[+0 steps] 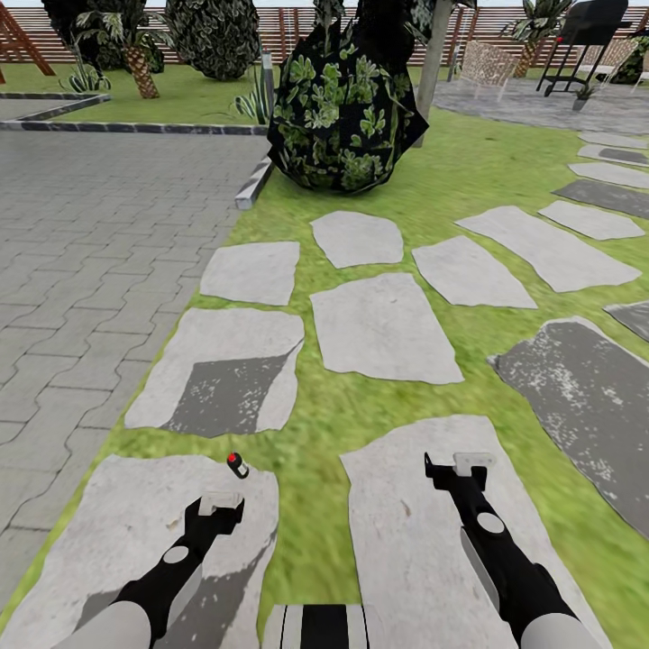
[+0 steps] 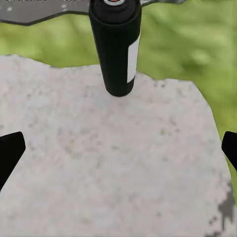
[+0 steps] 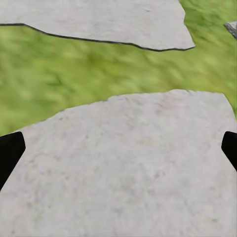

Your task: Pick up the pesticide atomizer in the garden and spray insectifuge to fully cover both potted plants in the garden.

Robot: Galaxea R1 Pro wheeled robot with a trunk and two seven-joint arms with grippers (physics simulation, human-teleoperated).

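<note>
Pesticide atomizer [image 1: 238, 465]: slim dark bottle, red top, white label. Stands upright at the far edge of a pale stepping stone [image 1: 117, 532], where stone meets lawn [image 1: 315, 424]. In the head view it sits at about 1 o'clock from the left gripper [image 1: 216, 505], just beyond it and apart, not touching. In the left wrist view the bottle [image 2: 116, 49] shows dead ahead at 12 o'clock, between the lines of the two fingertips [image 2: 10, 150] but farther out than they reach; nothing lies between the tips.

Left gripper: jaws spread wide, empty, over the same stone.

Right gripper [image 1: 460, 467]: jaws likewise spread, empty, over the neighbouring stepping stone [image 1: 424, 541], well apart from the bottle, which lies at about 9 o'clock from it. In the right wrist view its dark fingertips [image 3: 11, 150] frame bare stone with grass beyond.

Surroundings, head view: dark round bush [image 1: 347, 99] at 12 o'clock; grey paved area [image 1: 90, 234] at 10 o'clock; brown slatted fence [image 1: 288, 27] along the far edge; black grill [image 1: 586, 36] at 1 o'clock.
</note>
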